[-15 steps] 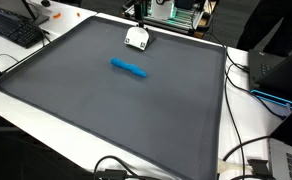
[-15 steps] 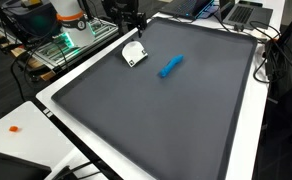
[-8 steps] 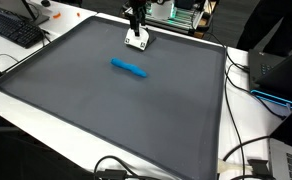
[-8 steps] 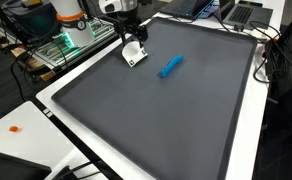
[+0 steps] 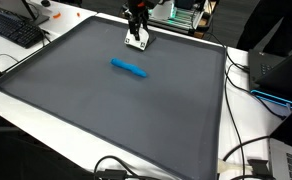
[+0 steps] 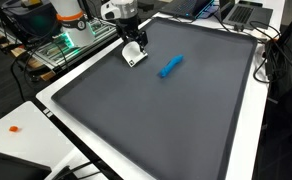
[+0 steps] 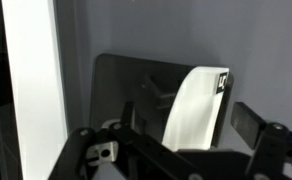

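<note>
Logging item one: gripper, jaws spread wide and holding nothing, poised directly above the white object. That object stands tilted up on a black base on the grey mat near its far edge, so it sits straight below the fingertips, not off to either side. Whether the fingertips touch it I cannot tell. Item two: blue cylinder, lying loose near the mat's middle, well apart from the gripper. Item three: keyboard, off the mat at a table corner. In the wrist view the white object fills the space between the two fingers. Its long axis runs up the picture, across the line on which the jaws close, and I judge they straddle its narrow width. This view shows a small black label at the object's top corner and the table's white edge alongside. Both exterior views alone show the blue cylinder and the mat's full extent.
</note>
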